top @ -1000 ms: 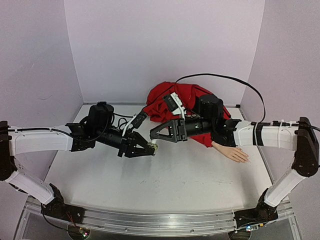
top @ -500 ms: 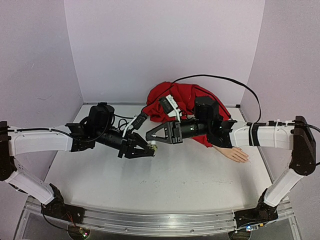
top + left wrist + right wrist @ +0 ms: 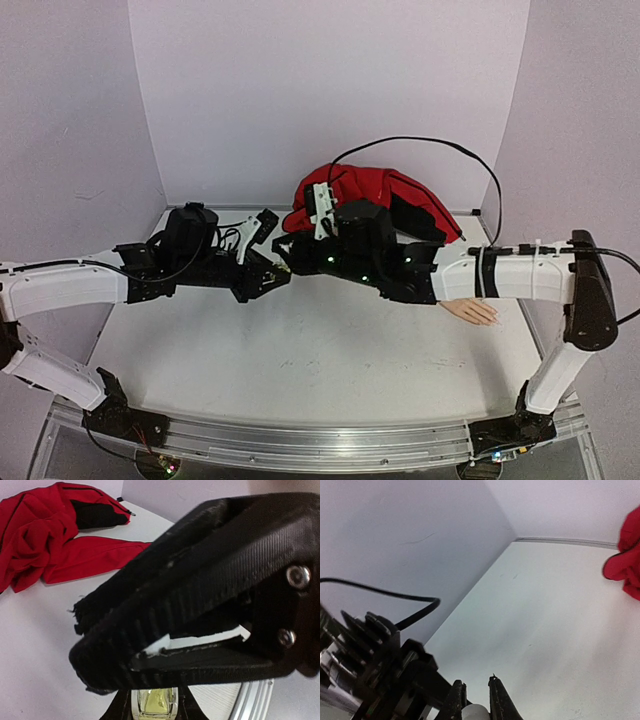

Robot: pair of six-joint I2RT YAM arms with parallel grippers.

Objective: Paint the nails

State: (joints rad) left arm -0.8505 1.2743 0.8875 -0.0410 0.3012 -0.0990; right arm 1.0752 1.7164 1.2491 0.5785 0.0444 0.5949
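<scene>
Red jacket – soft creased cloth, bottle – clear and glossy, jaws ribbed matt black plastic

Red jacket (yellowish bottle)

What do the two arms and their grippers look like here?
The left arm and right arm are white shell links joined by black joint housings. A thin black cable arcs above the right arm. The left gripper and right gripper are matt black; the right's tapered fingers are ribbed, fixed with silver screws.
</scene>
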